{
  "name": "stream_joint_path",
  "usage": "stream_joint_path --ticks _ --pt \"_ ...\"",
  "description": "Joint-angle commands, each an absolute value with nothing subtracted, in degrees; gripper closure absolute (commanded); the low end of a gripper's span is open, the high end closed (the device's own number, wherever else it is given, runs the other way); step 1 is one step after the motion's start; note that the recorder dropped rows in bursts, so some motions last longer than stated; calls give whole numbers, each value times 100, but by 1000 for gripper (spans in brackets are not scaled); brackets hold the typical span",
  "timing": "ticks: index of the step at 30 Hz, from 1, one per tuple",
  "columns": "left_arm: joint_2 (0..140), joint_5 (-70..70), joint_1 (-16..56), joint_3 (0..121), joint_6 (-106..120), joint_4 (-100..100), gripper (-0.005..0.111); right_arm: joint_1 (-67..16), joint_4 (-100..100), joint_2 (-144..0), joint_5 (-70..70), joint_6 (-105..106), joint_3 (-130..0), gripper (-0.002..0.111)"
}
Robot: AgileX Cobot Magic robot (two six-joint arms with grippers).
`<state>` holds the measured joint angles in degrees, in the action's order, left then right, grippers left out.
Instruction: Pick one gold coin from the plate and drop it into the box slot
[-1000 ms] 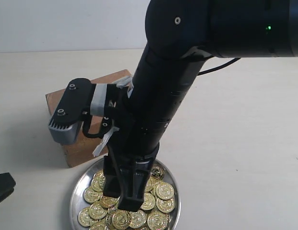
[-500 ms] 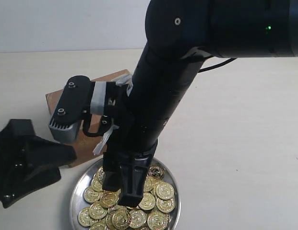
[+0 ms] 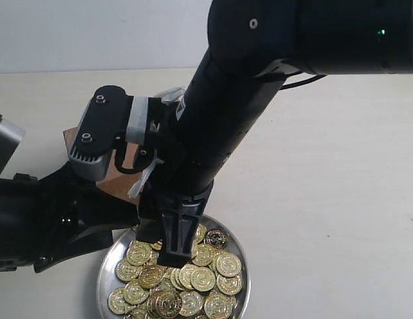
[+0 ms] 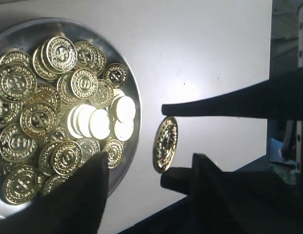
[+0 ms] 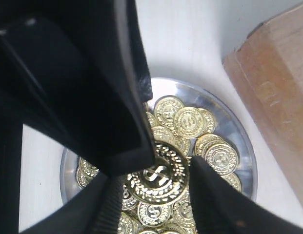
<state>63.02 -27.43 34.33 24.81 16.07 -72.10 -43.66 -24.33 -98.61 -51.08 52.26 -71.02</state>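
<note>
Now your right gripper (image 5: 170,168) clamps a gold coin (image 4: 165,144) rim-wise, probably for edgewise posting. The plate (image 5: 228,127) lies below its jaws; your left gripper (image 3: 126,228) gapes empty.

The black left hand (image 3: 120,229) has swept in from the left edge of the pale bench (image 3: 326,199) and now sits beside the round silver metal plate (image 3: 245,266). The black right hand (image 3: 171,251) is above the coin pile, pinching one embossed round gold coin (image 5: 158,176).

Silver plate (image 5: 236,129) heaped with gold coins (image 3: 193,276), one coin (image 5: 158,178) upright above it, brown box (image 5: 273,97) beside
</note>
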Motion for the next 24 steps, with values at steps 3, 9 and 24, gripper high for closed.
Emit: stream_joint_path --ticks 3,9,24 --pt "6650 -2793 3451 2617 2004 -7580 56 -4393 -2641 -9857 -4999 5255 -7129 86" --pt "6956 -2826 3451 2617 3118 -8691 56 -4393 -2746 -9857 -4999 5313 -7129 86" --pt "7022 -2984 3451 2617 3470 -8885 67 -4393 -2688 -9857 -4924 5313 -7129 86"
